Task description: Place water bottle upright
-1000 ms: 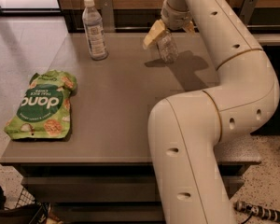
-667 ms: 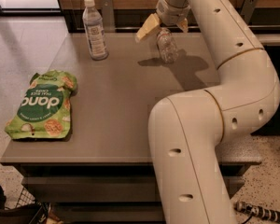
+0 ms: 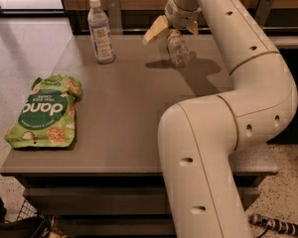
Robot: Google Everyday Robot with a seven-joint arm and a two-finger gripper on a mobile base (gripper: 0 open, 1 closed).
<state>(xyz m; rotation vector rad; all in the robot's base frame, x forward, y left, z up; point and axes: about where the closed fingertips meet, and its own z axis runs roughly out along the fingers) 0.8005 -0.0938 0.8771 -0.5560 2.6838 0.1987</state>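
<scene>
Your grey surface (image 3: 129, 113) carries the water bottle (image 3: 178, 48) near its far edge, standing roughly upright. Your hand (image 3: 171, 32) hangs just above it, fingers spread open, gripping nothing; a tall bottle (image 3: 100, 31) stands further left.

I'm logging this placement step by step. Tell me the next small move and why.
Probably raise the gripper straight up, clear of the water bottle. Its fingers are spread wide at the bottle's top, not clamping it, and the bottle seems to stand on its base on the table, so a vertical retreat looks least likely to tip it.
</scene>
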